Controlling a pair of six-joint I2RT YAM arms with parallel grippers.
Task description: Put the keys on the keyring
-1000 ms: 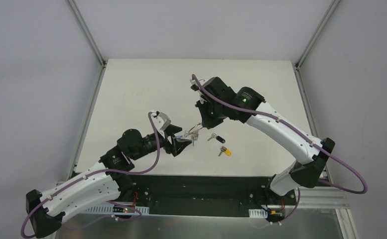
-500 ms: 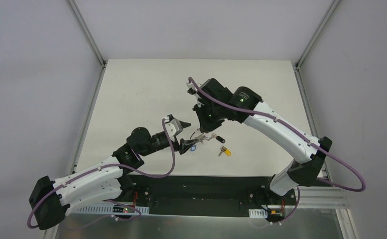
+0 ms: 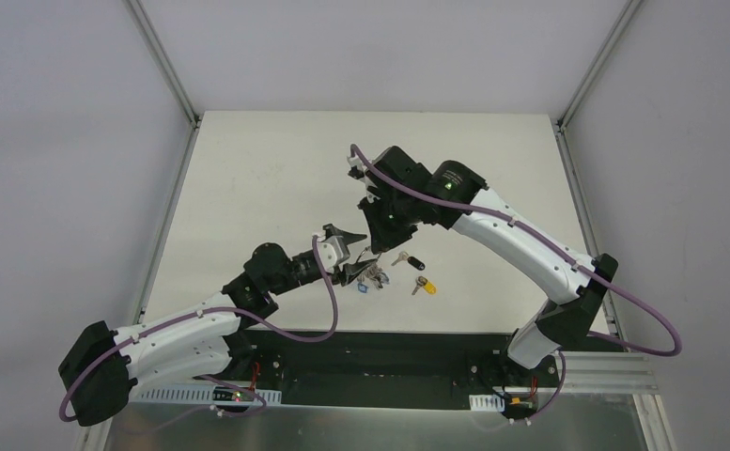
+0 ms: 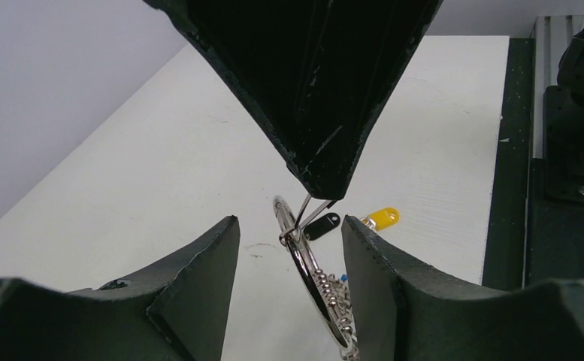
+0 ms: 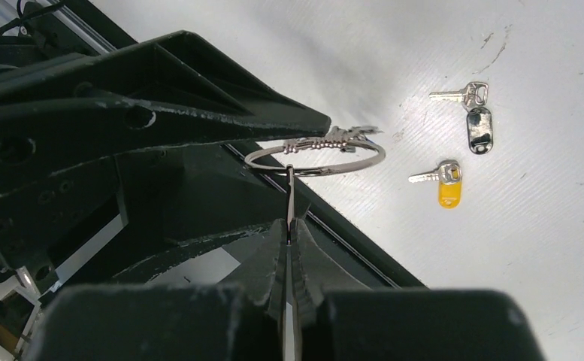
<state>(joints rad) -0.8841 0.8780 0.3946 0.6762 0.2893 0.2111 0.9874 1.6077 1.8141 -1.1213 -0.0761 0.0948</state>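
Observation:
The keyring [image 4: 307,267], a thin silver loop with a bead chain and a bunch of metal pieces, hangs above the table. My right gripper [image 5: 290,226] is shut on a thin wire piece at the keyring's [image 5: 315,158] top. My left gripper [image 4: 288,226] is open, one finger on each side of the ring, with a gap showing on both sides. The bunch under the ring [image 3: 372,274] hangs well above the table. Two keys lie loose on the table to the right: one with a black cover [image 5: 478,128], one with a yellow cover [image 5: 449,192].
A blue tag [image 3: 365,287] shows under the bunch. The black key [image 3: 415,262] and yellow key [image 3: 426,285] lie near the table's front edge [image 3: 389,331]. Both arms meet over the front middle of the white table.
My left gripper has come in from the left and now straddles the keyring, its jaws somewhat narrower. The right gripper has shifted slightly left and nearer with the ring. The loose keys stayed put.

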